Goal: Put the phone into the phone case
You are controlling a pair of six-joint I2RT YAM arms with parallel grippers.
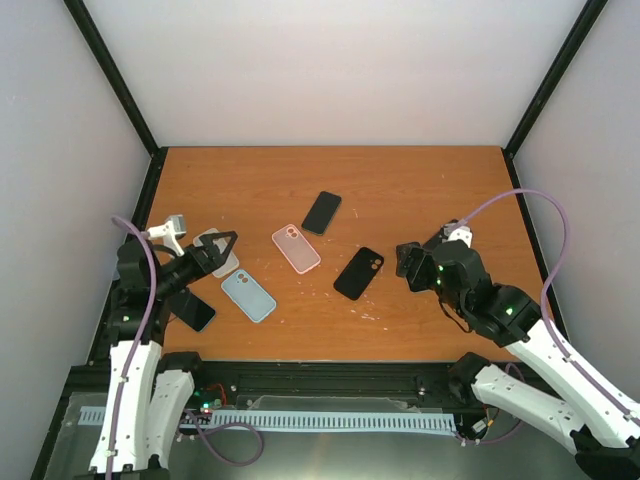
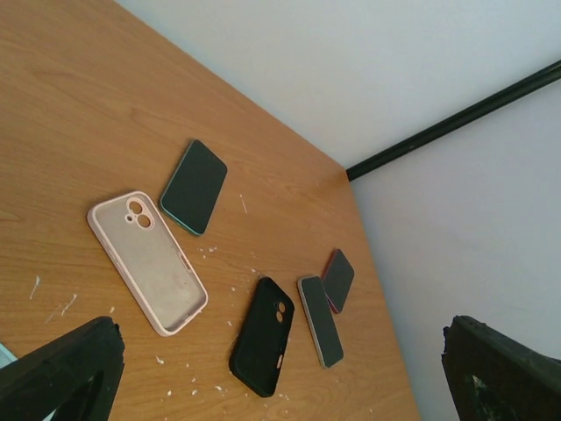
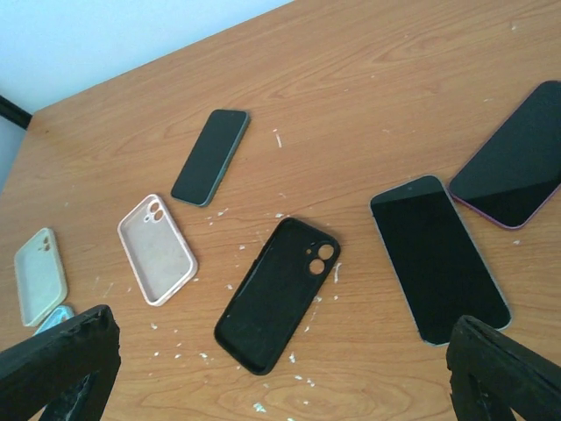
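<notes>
Nothing's picked up yet. My left gripper (image 1: 226, 250) and right gripper (image 1: 404, 264) are both spread wide and empty over the table (image 1: 420, 180), so I'd call this the very start: choosing a phone and a case. Closest to me, around 7 o'clock, a dark phone (image 1: 197, 312) sits half under my left arm, with a blue case (image 1: 248, 295) just beside it at its 3 o'clock. Under my right wrist there's a black case (image 3: 276, 294), and at its 3 o'clock a grey-edged phone (image 3: 438, 259) lying flat, then a purple-edged phone (image 3: 508, 153) near that one's 1 o'clock. That grey-edged phone and the black case look like my easiest pairing. My guess is the next move means dropping the right fingers onto the phone's long edges, which is fiddly since it lies flush on the wood. Further out are a pink case (image 3: 158, 248) and, toward 12 o'clock, a teal-edged phone (image 3: 210, 156). Hard bits: from overhead my right arm hides both nearby phones. A pale green case (image 3: 39, 274) is partly covered by my left gripper up there. I can't tell if the black case is open side up, or which phone fits which case.
</notes>
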